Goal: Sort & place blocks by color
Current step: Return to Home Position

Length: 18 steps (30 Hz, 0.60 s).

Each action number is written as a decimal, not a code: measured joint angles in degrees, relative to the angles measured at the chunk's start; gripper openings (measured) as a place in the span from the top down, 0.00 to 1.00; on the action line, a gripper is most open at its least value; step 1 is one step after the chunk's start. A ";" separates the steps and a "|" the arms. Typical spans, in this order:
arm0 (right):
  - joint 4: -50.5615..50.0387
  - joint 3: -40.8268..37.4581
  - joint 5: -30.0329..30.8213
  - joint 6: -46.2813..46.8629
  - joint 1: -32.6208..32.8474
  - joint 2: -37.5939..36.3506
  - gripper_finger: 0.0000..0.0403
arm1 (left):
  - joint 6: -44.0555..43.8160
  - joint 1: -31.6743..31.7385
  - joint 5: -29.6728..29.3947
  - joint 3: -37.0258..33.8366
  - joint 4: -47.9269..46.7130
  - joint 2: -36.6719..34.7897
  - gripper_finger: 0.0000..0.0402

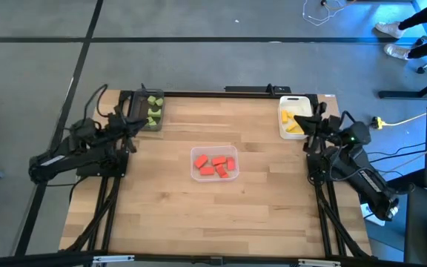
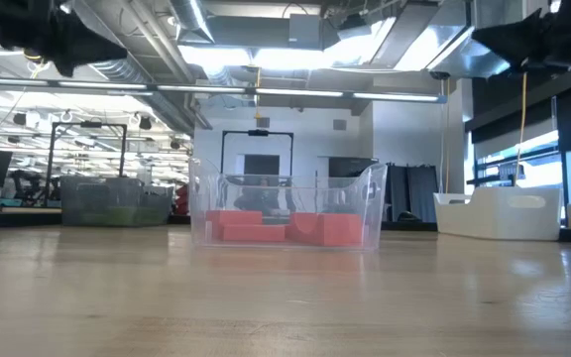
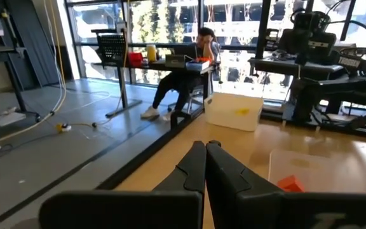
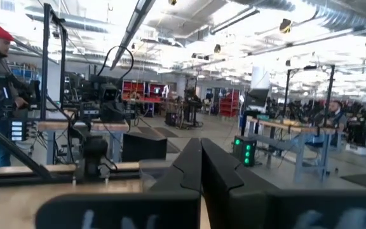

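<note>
You have the left gripper (image 3: 205, 166) at the table's (image 1: 199, 222) left edge, fingers pressed together, empty; the green blocks (image 1: 154, 110) lie just beside it in the dark grey tray (image 1: 145, 100). The right gripper (image 4: 201, 164), likewise closed and empty, sits at the right edge next to the yellow blocks (image 1: 293, 122) in the white tray (image 1: 291, 101). The red blocks (image 1: 216, 165) lie in the clear tray (image 1: 195, 152) mid-table, well apart from both. Only the overhead view shows all three colours; the low view shows the red ones through the clear wall, and the left wrist view adds a person (image 3: 183, 70) seated beyond the table.
</note>
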 joint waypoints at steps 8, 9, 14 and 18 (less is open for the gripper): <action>0.60 -4.15 0.00 0.16 0.00 0.00 1.00 | 3.01 0.00 0.00 -5.19 3.63 0.00 1.00; 0.88 -4.62 0.02 0.16 0.00 0.00 1.00 | 3.04 0.00 -0.24 -5.50 3.58 0.00 1.00; 1.61 -7.65 0.05 -1.86 0.00 0.00 1.00 | 3.63 0.00 -3.20 -7.34 3.76 0.00 1.00; 5.05 -10.98 0.05 -2.77 0.00 0.02 1.00 | 4.48 0.00 -2.51 -9.78 5.36 0.00 1.00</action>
